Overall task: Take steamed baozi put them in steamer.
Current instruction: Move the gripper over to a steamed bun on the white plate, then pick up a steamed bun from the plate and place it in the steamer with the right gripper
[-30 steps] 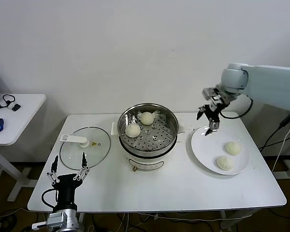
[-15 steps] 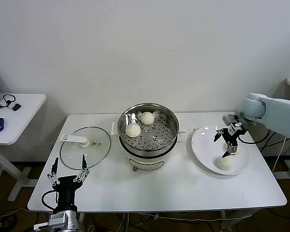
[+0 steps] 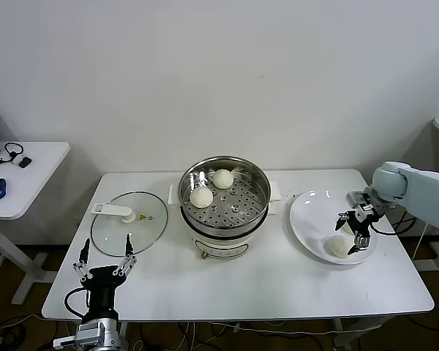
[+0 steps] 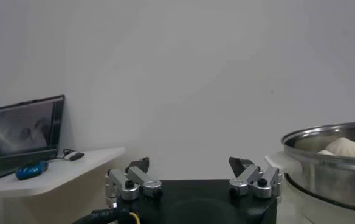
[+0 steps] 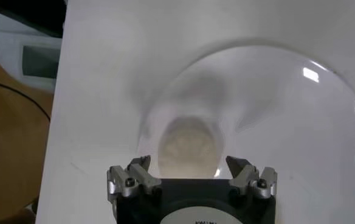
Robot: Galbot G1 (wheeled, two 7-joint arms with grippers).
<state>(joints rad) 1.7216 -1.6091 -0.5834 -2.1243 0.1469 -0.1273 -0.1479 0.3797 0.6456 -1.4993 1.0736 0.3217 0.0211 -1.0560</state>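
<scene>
Over the round white plate (image 3: 307, 219) | right gripper (image 3: 353, 230) spread wide around a cream-white baozi (image 3: 339, 246) | left gripper (image 3: 102, 257) parked high, fingers apart | shiny steel steamer (image 3: 224, 199) holds two buns

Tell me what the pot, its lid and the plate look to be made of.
The pot looks like polished stainless steel: shiny mirror-like wall, perforated tray inside, on a cream base that may be plastic. The lid looks like clear glass with a metal rim and a white, probably plastic handle: the table shows through it. The plate is glossy white, ceramic or melamine; highlights show in the right wrist view.
</scene>
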